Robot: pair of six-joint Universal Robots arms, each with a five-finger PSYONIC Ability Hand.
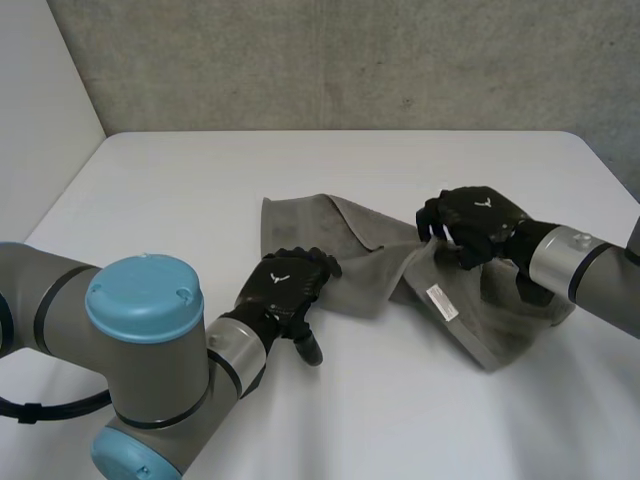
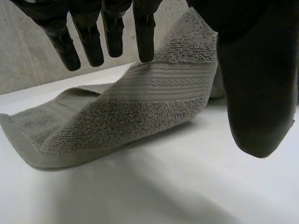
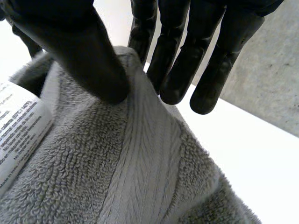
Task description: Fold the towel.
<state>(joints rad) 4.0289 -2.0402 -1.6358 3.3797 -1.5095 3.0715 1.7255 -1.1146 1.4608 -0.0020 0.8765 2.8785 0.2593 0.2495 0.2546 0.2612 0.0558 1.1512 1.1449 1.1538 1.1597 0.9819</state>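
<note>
Right wrist view — the towel (image 3: pixel 140 177) is pinched between thumb and fingers of the right hand (image 3: pixel 88 56). The left hand (image 2: pixel 257 93) is seen released — towel at its fingertips.

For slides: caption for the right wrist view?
Right hand pinching a raised fold of the grey towel, white label beside its thumb.

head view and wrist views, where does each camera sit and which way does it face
Head view: between and behind the arms, looking down at table, towel; left robot hand, right robot hand show.
Left wrist view: on the left wrist, facing along its palm at the towel; straight fingers, thumb show.
Right wrist view: on the right wrist, facing the towel fold pinched by its thumb and fingers.
Shared: head and right wrist views show the label.
</note>
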